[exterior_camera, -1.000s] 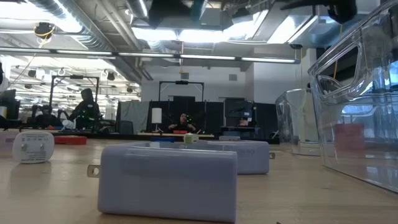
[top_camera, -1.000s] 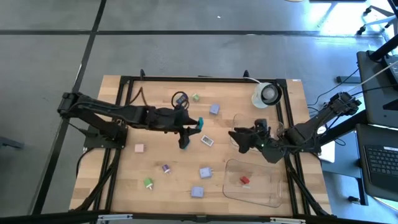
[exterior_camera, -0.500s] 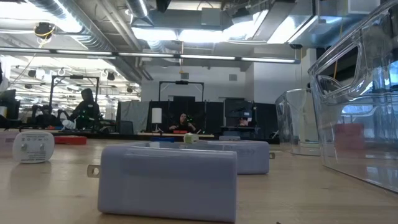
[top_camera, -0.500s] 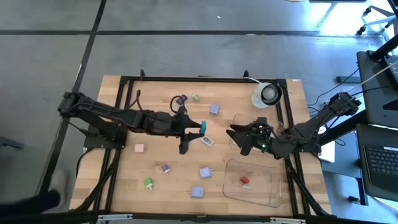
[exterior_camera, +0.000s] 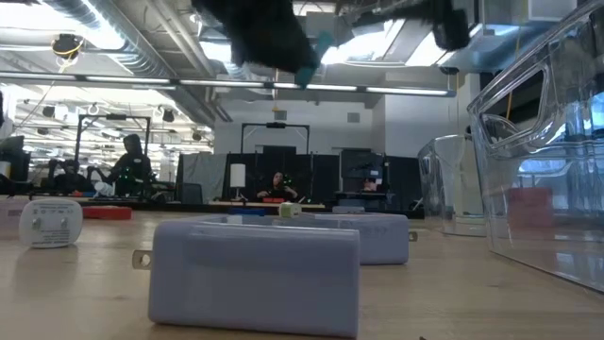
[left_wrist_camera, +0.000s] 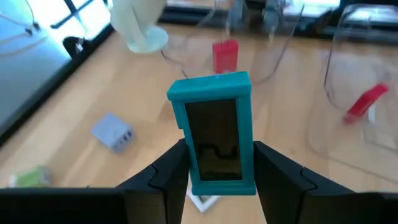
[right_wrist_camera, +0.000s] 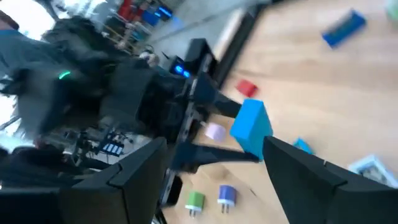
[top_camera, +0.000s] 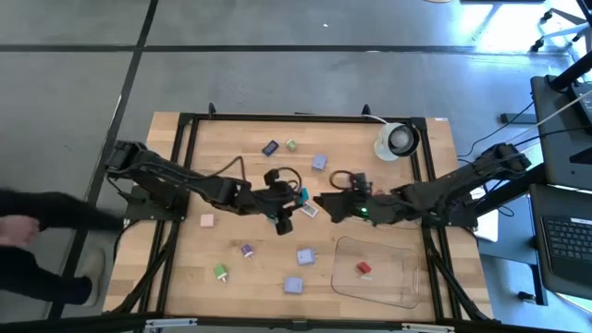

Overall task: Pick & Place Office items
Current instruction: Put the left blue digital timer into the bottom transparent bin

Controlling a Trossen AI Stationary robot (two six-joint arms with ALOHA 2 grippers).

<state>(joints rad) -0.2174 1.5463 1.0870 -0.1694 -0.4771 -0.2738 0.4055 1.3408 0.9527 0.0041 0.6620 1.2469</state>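
Note:
My left gripper (top_camera: 296,198) hangs over the middle of the table, shut on a teal office item (left_wrist_camera: 214,134), which also shows in the high view (top_camera: 301,194). My right gripper (top_camera: 324,205) stands open just to its right, pointing at it. Its fingers frame the teal item (right_wrist_camera: 252,127) without touching it. A white item (top_camera: 308,210) lies flat on the wood below the two grippers. Other items lie scattered: lavender (top_camera: 305,256), green (top_camera: 221,271), pink (top_camera: 207,220), blue (top_camera: 270,148). A red item (top_camera: 363,268) lies inside a clear tray. My left gripper pinches the teal item's two long sides (left_wrist_camera: 194,163) between its two fingers, at the end nearest the wrist. The fingers (left_wrist_camera: 168,177) slant down toward the table's right side and lie along the item. The item sticks out past the fingertips, lifted clear of the table.
A clear tray (top_camera: 398,289) stands near the front right and a second clear tray (top_camera: 356,178) behind my right arm. A white lamp sits at the back right. A person (top_camera: 37,231) stands at the table's left side.
My left gripper has sunk and moved a little toward the near and right edges with the teal item, rolling as it went. My right gripper has moved toward the table's left, close up to the teal item. A person has come into view at the left.

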